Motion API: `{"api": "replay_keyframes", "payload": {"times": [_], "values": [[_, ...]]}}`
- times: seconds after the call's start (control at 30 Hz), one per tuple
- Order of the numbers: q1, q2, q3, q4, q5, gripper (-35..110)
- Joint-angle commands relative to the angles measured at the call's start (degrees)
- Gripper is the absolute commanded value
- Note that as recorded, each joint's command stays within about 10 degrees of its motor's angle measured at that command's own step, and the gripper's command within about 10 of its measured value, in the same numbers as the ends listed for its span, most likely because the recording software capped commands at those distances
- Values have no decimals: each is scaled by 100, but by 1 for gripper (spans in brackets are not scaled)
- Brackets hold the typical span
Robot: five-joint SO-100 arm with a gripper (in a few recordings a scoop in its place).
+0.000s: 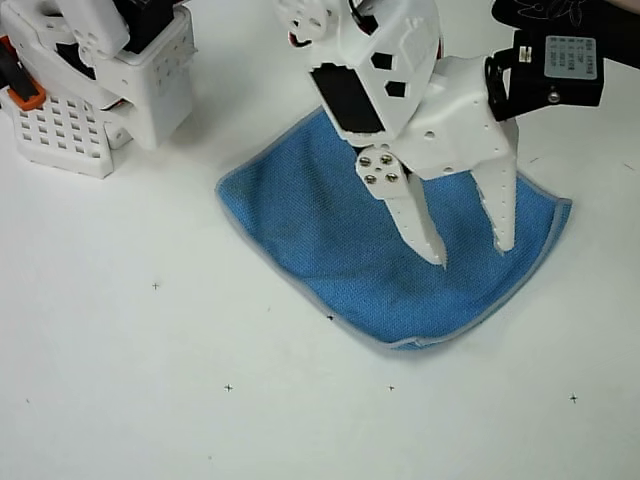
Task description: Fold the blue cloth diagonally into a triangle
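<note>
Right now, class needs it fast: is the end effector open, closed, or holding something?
End effector: open, fingers spread above the blue cloth, holding nothing.

A label (568, 58) on the black wrist camera carries print too small to read.

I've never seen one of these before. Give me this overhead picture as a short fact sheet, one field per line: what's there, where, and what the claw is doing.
surface: white table with small black cross marks
cloth: blue cloth, lying spread out, grey edging, near corner slightly turned up
gripper: white gripper, fingers apart, tips over the cloth's right part
grip: nothing held between the fingers
other: white perforated base at upper left
fold state: no triangle yet
</note>
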Motion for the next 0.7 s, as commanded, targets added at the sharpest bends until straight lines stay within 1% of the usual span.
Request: {"api": "replay_keyframes", "payload": {"times": [0.0, 0.17, 0.5, 0.67], "values": [[-202, -79, -650, -26, 0, 23], [-396, -492, -1055, -18, 35, 23], [-765, -747, -1072, -35, 246, 23], [-888, -1160, -1573, 0, 246, 23]]}}
